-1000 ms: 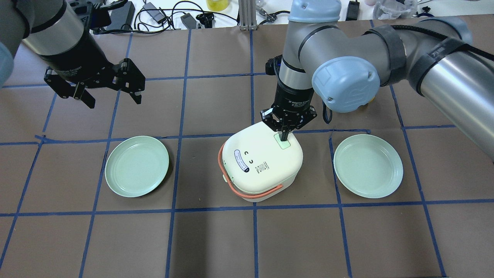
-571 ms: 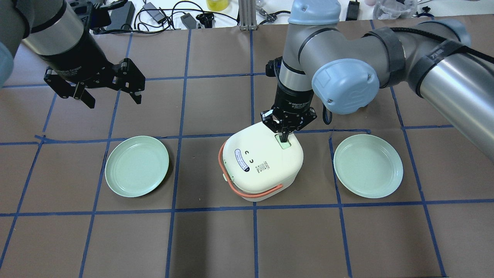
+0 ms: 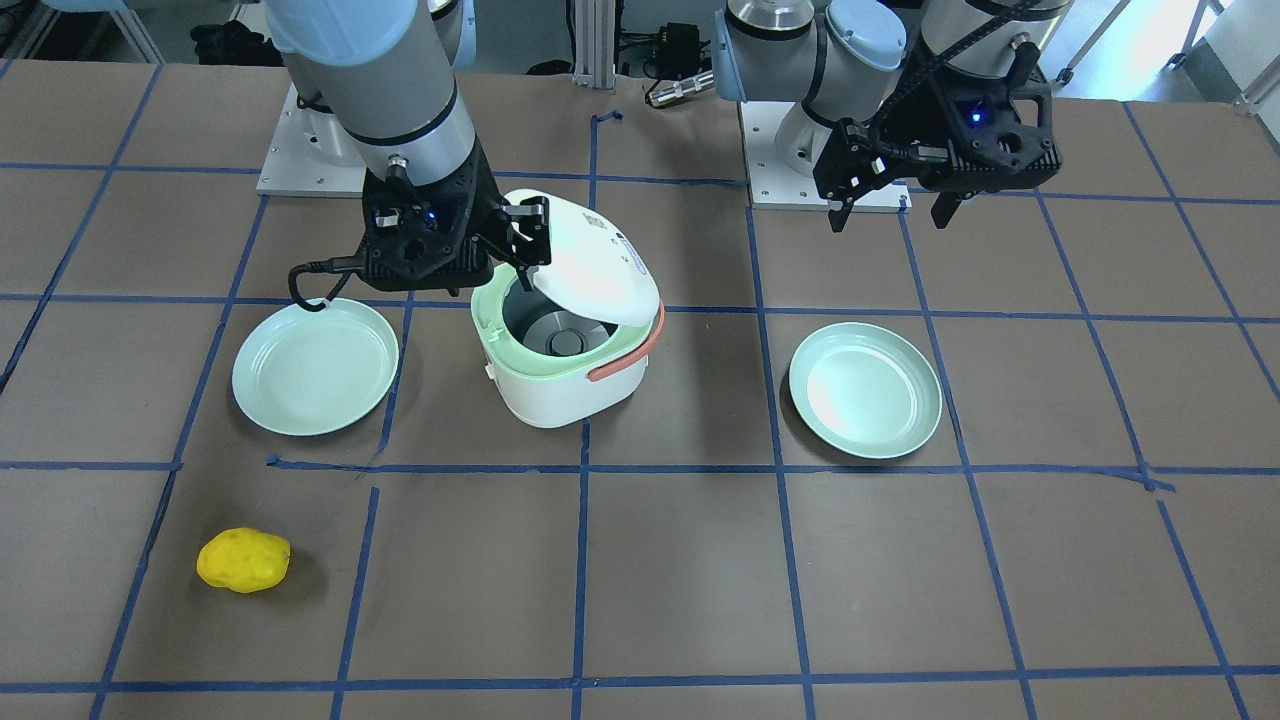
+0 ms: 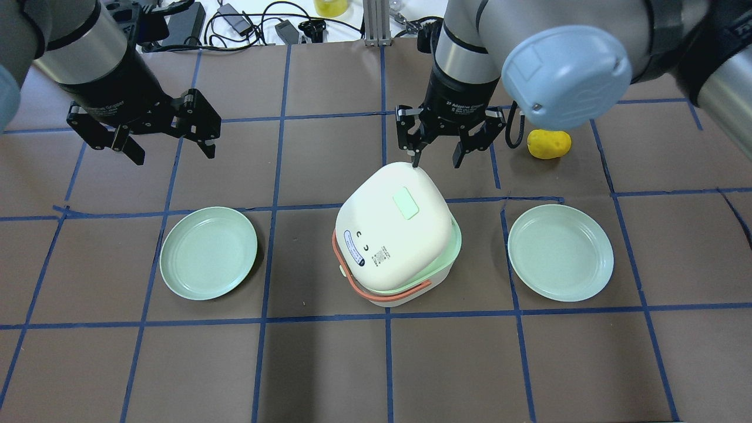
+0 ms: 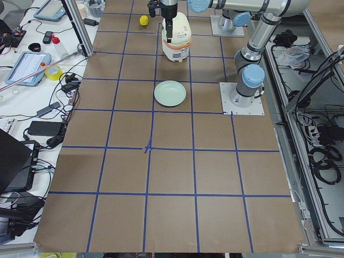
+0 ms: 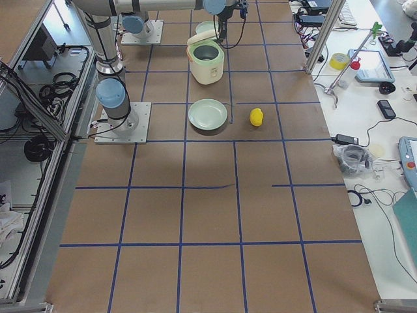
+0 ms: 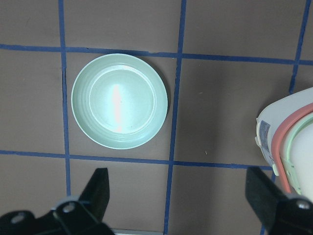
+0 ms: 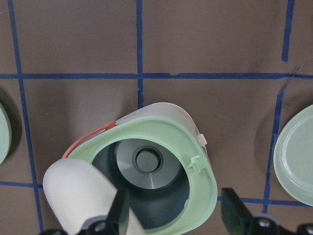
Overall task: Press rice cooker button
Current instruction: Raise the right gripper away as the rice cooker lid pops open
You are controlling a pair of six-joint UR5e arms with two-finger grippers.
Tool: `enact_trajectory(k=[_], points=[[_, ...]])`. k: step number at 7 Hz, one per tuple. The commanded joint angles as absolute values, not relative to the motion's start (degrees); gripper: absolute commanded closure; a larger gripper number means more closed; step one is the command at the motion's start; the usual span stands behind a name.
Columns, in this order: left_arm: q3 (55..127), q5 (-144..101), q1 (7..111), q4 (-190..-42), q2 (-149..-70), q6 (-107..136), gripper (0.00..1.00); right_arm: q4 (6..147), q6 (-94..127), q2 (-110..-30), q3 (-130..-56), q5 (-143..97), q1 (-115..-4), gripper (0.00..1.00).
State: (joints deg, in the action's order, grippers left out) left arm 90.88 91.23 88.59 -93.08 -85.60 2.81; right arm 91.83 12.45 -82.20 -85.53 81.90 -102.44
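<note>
The white rice cooker (image 4: 376,282) with an orange handle stands mid-table with its lid (image 4: 388,226) tilted up open. The pale green button (image 4: 406,203) sits on the lid. The front view shows the open lid (image 3: 590,260) and the inner pot (image 3: 560,335). My right gripper (image 4: 436,154) is open and empty, just beyond the lid's far edge. Its wrist view looks down into the open pot (image 8: 151,181). My left gripper (image 4: 174,150) is open and empty, well off to the left; it also shows in the front view (image 3: 890,215).
One green plate (image 4: 208,252) lies left of the cooker, another (image 4: 560,252) right of it. A yellow lumpy object (image 4: 549,144) lies beyond the right plate. Cables and clutter line the table's far edge.
My right gripper was shut with its tips on the button; it has lifted, drawn back and opened. The cooker lid has sprung open. The left arm has not moved.
</note>
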Motion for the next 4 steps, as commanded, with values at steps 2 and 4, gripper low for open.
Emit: enact_trajectory(k=[2,4], points=[[90.88,91.23,88.59,-93.08,-85.61,2.81,0.00,91.67,8.99,-82.35,-82.71,88.84,-97.31,0.00],[90.88,91.23,88.59,-93.08,-85.61,2.81,0.00,91.23,5.63,-82.61,-82.79,89.30,-94.24,0.00]])
